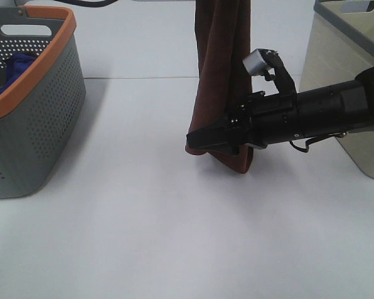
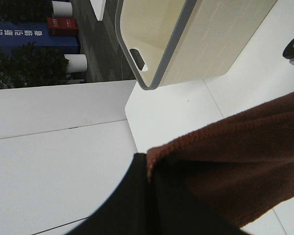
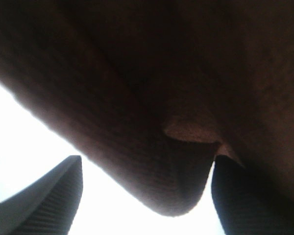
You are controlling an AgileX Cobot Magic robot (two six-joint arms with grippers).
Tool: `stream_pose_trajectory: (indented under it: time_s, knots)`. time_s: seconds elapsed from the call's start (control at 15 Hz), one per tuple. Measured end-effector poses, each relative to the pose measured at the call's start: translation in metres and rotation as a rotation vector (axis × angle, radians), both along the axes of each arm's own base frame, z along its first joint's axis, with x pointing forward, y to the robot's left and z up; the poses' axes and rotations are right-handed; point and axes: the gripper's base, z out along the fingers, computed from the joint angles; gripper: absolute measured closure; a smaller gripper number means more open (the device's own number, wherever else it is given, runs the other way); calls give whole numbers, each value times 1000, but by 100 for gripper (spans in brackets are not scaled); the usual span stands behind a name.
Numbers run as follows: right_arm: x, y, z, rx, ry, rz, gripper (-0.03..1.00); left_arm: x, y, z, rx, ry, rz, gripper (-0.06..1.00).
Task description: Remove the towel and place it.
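the towel (image 1: 221, 75) is hanging in a long vertical fold over the middle of the bench (image 1: 174, 249), between the grey basket (image 1: 50, 93) with the orange rim and the beige bin (image 1: 343, 62), and touching neither. its top is running out of the high view, and its lower end is hanging close to the bench; we cannot tell whether it is touching. we are judging the removal as done, since the towel is outside both containers. the placing is not yet done, and nothing in the pictures is telling us where it is meant to go.

the left pincer (image 2: 149, 196) is showing only as a dark mass in its own wrist view, with the towel's hemmed edge coming straight out of it. as the towel is hanging from above, we are reading this pincer as clamped on the cloth.

the right pincer (image 1: 199, 138) is reaching in from the bin side to the towel's lower end. in its wrist view the two fingers (image 3: 49, 200) are standing well apart with the bottom fold sagging between them, so it is spread wide and not gripping. one finger may be brushing the cloth.

the blue cloth (image 1: 15, 65) is lying in the grey basket.
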Motion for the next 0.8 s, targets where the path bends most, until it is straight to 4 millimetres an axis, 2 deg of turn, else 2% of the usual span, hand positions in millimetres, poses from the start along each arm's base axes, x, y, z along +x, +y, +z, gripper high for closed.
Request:
stream_pose_trajectory:
  time_s: [0.27,0.4,0.6,0.73,0.8]
  knots:
    - [4,1,2,11,6,-15,33,0,0,0,-3,3,1,94]
    - [7,1,4,7,-6,-21,39,0,0,0,-9,8,0,94]
    - [8,1,4,2,-7,-25,57,0,0,0,-9,9,0,94]
    - [8,1,4,2,-6,-26,77,0,0,0,-18,18,5,94]
    - [8,1,3,7,2,-33,91,0,0,0,-23,25,7,94]
